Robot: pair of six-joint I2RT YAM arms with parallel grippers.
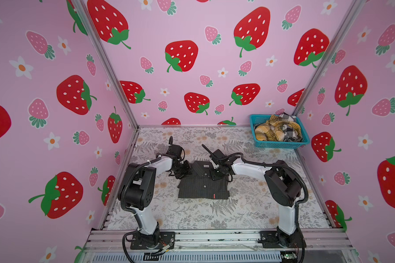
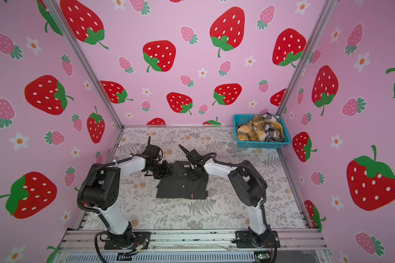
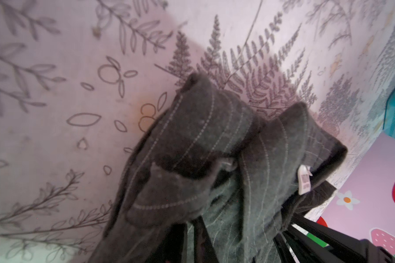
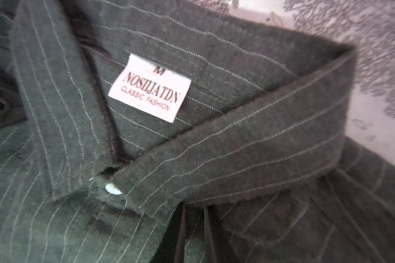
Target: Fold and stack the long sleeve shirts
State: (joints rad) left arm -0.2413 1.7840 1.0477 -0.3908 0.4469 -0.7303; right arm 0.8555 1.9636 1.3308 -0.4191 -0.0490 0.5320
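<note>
**Clerk:** State of the left gripper?

**Inspector:** Clenched on the charcoal shirt. It sat at the shirt's left shoulder, just beside the collar. The left wrist view showed that shirt gathered up off the table toward the jaws (the fingers themselves showed at the bottom of the view).

**Clerk:** And the right gripper?

**Inspector:** Down on the collar end of the same shirt, touching the cloth. Its jaws were part open. The right wrist view showed only the collar, a white label marked M, and the top button, all at close range.

**Clerk:** Where did the shirt lie relative to the two tools?

**Inspector:** Folded into a rough rectangle mid-table, collar toward the back wall, in both top views. The grippers met it at that far end, one on each side of the collar. Its near edge lay flat and apart from them.

**Clerk:** The other shirts?

**Inspector:** The yellow plaid shirt and the check shirt were heaped in the teal basket at the table's far right corner, well apart from both grippers
</note>
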